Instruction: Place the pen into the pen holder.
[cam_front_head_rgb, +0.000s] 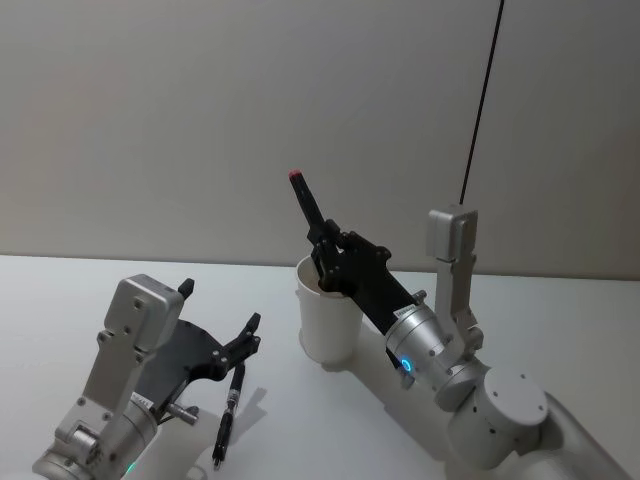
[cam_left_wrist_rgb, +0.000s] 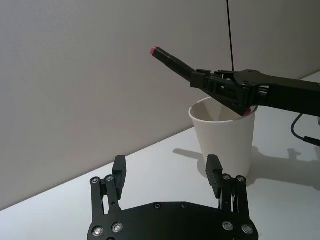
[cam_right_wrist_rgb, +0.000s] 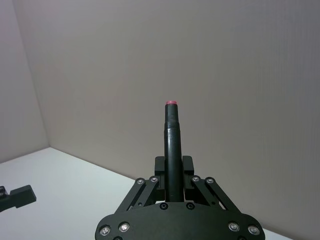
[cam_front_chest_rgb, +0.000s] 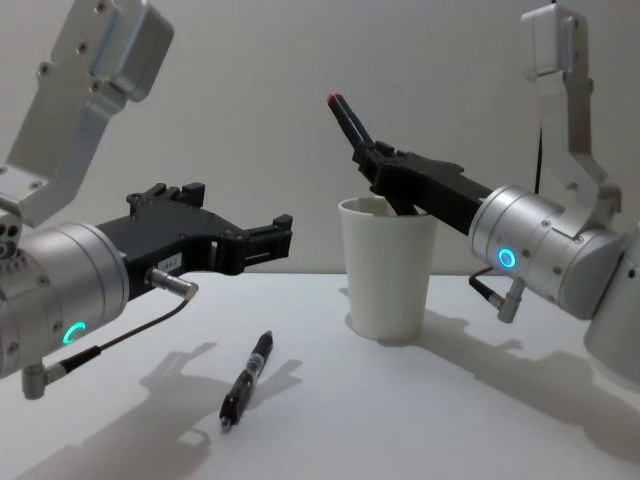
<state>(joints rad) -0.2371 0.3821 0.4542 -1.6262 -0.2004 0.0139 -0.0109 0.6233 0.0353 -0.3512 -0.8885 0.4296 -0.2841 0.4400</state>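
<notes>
My right gripper (cam_front_head_rgb: 328, 255) is shut on a black pen with a red end (cam_front_head_rgb: 305, 205), held tilted just over the mouth of the white paper cup pen holder (cam_front_head_rgb: 325, 325). The red end points up and away from the cup; the lower end shows below the fingers at the rim. In the right wrist view the pen (cam_right_wrist_rgb: 171, 140) stands between the closed fingers. A second black pen (cam_front_head_rgb: 230, 410) lies flat on the table, left of the cup. My left gripper (cam_front_head_rgb: 221, 303) hovers open above and behind it, holding nothing, and faces the cup (cam_left_wrist_rgb: 225, 135).
The white table (cam_front_head_rgb: 560, 300) ends at a plain grey wall. A thin black cable (cam_front_head_rgb: 485, 100) hangs down behind the right arm. The chest view shows the cup (cam_front_chest_rgb: 388, 270) at centre, with the lying pen (cam_front_chest_rgb: 248, 380) in front of it to the left.
</notes>
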